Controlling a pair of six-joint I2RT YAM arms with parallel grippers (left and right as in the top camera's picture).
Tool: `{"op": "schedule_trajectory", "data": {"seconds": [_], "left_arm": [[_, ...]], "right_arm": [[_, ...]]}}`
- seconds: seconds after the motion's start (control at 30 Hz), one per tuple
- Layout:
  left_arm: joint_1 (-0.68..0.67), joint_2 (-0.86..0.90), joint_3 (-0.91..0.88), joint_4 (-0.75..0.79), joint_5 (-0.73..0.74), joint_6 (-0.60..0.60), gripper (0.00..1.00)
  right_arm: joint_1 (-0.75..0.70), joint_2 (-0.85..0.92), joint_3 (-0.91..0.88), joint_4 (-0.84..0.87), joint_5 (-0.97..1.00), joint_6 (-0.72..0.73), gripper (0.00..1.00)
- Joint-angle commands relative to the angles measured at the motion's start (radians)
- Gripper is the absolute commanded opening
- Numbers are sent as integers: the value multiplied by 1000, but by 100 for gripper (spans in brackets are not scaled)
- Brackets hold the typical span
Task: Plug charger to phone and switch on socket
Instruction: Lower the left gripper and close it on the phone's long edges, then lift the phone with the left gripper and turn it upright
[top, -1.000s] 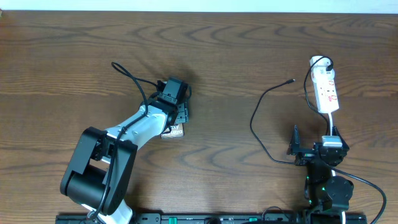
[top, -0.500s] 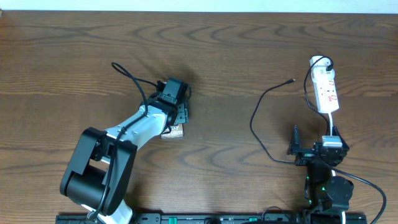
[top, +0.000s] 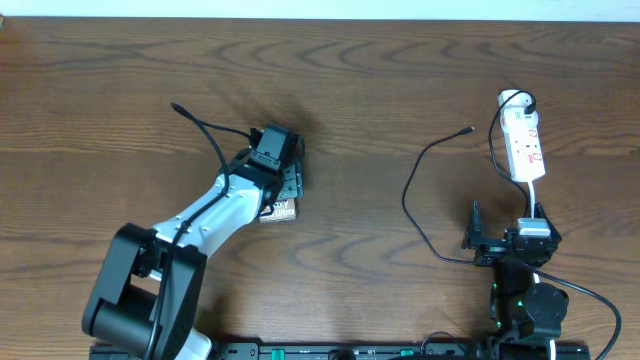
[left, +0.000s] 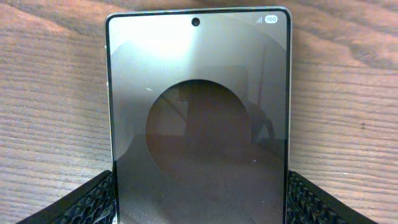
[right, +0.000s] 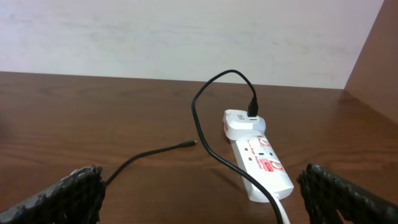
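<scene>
Now left arm (top: 215, 205) shifted leftward — left jaws still clamp phone (left: 198, 124); right jaws wide, unmoved.

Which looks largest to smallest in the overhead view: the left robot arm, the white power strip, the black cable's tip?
Largest: left robot arm, by far.
Then white power strip.
Smallest: black cable's tip.

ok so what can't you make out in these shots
phone charging port: left wrist view, cut off by bottom edge.
phone body: overhead, mostly under the left claw.
socket switches, on or off: too small overhead, unclear in right wrist view.
charger tip shape: too small in both.
</scene>
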Motion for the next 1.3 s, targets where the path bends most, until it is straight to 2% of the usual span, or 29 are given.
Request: {"op": "schedule_trajectory", "data": {"seconds": [0.0, 0.37, 0.6, 0.87, 1.17, 1.27], "left_arm": [[4, -37, 1, -2, 12, -5, 63], [4, -40, 1, -1, 190, -9, 63], [4, -47, 1, -1, 243, -9, 63], [4, -142, 2, -1, 290, -26, 62], [4, -230, 2, 3, 405, -84, 62], [4, -242, 2, 14, 469, -90, 58]], "right_arm": [[5, -5, -2, -4, -6, -8, 99], [5, -5, -2, -4, -6, -8, 99], [5, -5, -2, -4, -6, -8, 99], [5, -5, -2, -4, -5, -8, 99], [5, -5, -2, -4, -6, -8, 99], [5, -5, -2, -4, -6, -8, 99]]}}
